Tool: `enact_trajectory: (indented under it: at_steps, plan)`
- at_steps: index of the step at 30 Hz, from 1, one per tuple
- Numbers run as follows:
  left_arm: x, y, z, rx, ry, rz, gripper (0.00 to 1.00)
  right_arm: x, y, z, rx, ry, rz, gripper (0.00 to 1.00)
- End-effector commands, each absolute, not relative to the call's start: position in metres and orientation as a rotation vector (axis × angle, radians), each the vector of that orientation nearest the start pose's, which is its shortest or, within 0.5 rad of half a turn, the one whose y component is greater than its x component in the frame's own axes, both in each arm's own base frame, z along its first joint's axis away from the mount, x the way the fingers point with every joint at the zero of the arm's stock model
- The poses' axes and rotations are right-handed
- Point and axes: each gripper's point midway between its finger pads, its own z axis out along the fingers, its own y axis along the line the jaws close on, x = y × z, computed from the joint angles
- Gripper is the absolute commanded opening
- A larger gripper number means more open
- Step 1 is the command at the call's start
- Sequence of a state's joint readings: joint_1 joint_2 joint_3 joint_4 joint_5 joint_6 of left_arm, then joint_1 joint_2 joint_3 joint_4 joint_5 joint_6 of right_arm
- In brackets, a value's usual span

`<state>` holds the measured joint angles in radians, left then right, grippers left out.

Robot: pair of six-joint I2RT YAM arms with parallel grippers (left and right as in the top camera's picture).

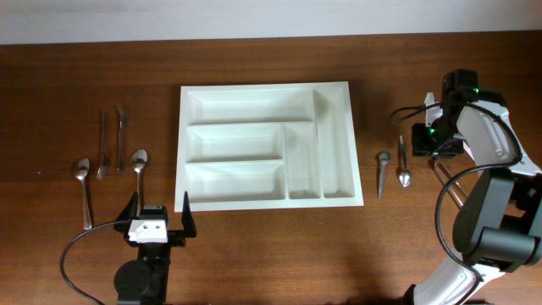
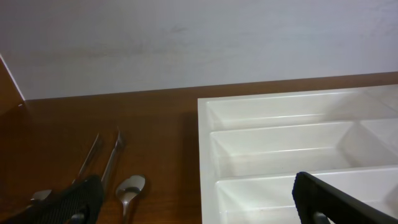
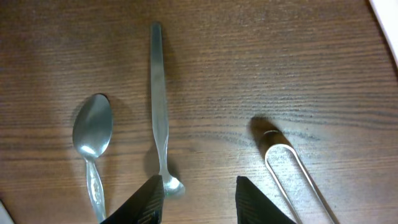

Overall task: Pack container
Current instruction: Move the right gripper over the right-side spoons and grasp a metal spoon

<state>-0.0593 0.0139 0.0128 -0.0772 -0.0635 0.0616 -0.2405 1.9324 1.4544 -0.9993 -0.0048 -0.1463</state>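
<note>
The container (image 1: pixel 334 182), a large white cutlery tray with long and upright compartments, lies at the table's middle and holds nothing. My left gripper (image 1: pixel 157 222) hovers at its near left corner, open; in the left wrist view its fingers (image 2: pixel 73 200) frame a spoon (image 2: pixel 129 188) and the tray's wall (image 2: pixel 206 168). My right gripper (image 1: pixel 426 140) is to the right of the tray, just right of two spoons (image 1: pixel 383 172) (image 1: pixel 404 161). In the right wrist view it (image 3: pixel 199 190) is open over bare wood, its left finger (image 3: pixel 148 198) beside the small bowl of a slim spoon (image 3: pixel 160 106).
Left of the tray lie a spoon (image 1: pixel 83 191), a fork (image 1: pixel 102 144), a knife (image 1: pixel 121 134) and another spoon (image 1: pixel 138 165). A bent wire utensil (image 3: pixel 292 174) lies right of my right fingers. A broader spoon (image 3: pixel 92 140) lies to their left.
</note>
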Motion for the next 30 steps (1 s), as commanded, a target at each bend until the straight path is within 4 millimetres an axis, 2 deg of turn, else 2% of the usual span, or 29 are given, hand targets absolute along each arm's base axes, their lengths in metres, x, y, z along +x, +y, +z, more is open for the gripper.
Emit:
enact_trajectory:
  at_steps: [1,5,9,21,30]
  plan:
    - [0.246,-0.001,0.158,0.052,1.643,0.078,0.99,0.367,-0.08,0.043,0.116,3.07,0.044,0.38]
    - [0.246,-0.001,0.158,0.052,1.643,0.078,0.99,0.359,-0.07,0.025,0.108,3.117,0.107,0.38]
    - [0.246,-0.001,0.158,0.052,1.643,0.078,0.99,0.358,-0.066,0.015,0.091,3.14,0.115,0.38]
    - [0.246,-0.001,0.158,0.051,1.643,0.078,0.99,0.361,-0.062,0.011,0.073,3.135,0.112,0.38]
    - [0.246,-0.001,0.158,0.052,1.643,0.078,0.99,0.355,-0.061,-0.004,0.082,3.134,0.112,0.35]
